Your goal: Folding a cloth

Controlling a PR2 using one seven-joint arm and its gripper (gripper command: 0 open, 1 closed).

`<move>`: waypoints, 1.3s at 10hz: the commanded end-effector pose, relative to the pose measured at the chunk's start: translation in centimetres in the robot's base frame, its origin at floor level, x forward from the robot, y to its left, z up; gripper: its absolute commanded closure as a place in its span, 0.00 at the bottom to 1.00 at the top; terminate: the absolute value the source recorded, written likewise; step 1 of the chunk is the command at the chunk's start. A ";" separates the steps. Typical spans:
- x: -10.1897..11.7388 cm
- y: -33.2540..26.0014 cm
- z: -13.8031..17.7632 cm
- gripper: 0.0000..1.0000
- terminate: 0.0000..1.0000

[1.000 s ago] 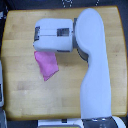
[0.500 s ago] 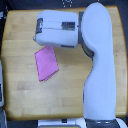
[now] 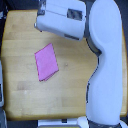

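Observation:
The cloth is a small pink-magenta four-sided piece lying flat on the wooden table, left of centre in the exterior view. Nothing touches it. The white arm reaches in from the exterior view's right and runs across the top of the frame. Its gripper end hovers above and beyond the cloth's upper edge, apart from it. The white housing and the blur hide the fingers, so whether they are open or shut does not show.
The arm's thick white upper part covers the right side of the table from top to bottom. Dark floor borders the table on the left, and a pale object sits at the left edge.
The gripper has lifted off the cloth and pulled back toward the top of the view. The cloth, partly covered before, now lies fully exposed and flat.

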 end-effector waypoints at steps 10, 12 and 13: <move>5.9 -26.0 6.3 0.00 0.00; 5.5 -28.1 6.4 0.00 0.00; 5.3 -29.5 6.3 0.00 0.00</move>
